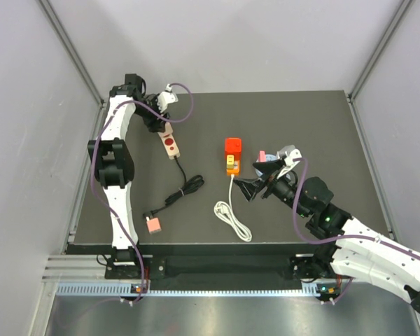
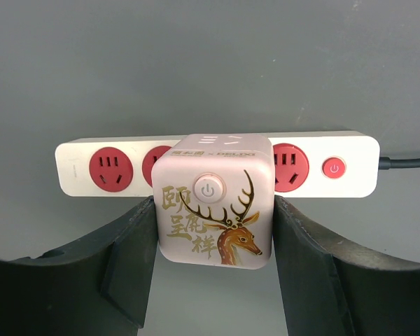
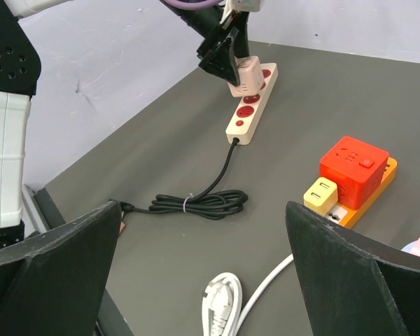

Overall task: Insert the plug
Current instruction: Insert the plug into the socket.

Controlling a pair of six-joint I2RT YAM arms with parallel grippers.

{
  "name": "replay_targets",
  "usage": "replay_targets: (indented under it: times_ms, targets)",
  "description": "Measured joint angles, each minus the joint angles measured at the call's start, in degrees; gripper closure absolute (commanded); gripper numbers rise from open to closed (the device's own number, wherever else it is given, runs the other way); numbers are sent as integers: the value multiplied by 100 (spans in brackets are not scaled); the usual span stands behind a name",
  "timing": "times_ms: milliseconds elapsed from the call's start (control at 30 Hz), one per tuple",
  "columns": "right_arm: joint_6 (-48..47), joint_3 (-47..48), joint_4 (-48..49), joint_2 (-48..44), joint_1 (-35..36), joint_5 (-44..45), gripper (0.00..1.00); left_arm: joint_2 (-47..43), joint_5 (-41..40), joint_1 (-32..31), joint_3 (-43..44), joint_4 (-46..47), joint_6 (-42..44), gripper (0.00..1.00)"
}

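Observation:
A bright red cube sits on the far end of the orange power strip (image 1: 232,169) (image 3: 386,175), left of my right gripper (image 1: 259,178) (image 3: 203,206). That gripper hovers open with nothing between its fingers. At the far left, my left gripper (image 1: 157,115) (image 2: 213,206) is shut on the plug, a pink cube adapter (image 2: 213,210) (image 3: 248,73) with a deer print. It holds the adapter over the middle of a beige strip (image 1: 169,143) (image 2: 77,168) (image 3: 248,115) that has red sockets.
A yellow plug (image 1: 231,161) (image 3: 322,194) sits on the orange strip beside the red cube. A white cable (image 1: 231,213) (image 3: 227,315) lies coiled near the front. The beige strip's black cord (image 1: 185,190) (image 3: 203,203) coils toward a pink plug (image 1: 153,224). A pink object (image 1: 261,154) lies by the right gripper.

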Motion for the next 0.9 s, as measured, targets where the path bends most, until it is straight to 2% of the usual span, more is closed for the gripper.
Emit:
replay_targets:
  times_ms: [900]
  targets:
    - [-4, -7, 17, -2, 2, 50, 0, 2, -120, 9, -125, 107, 2, 100]
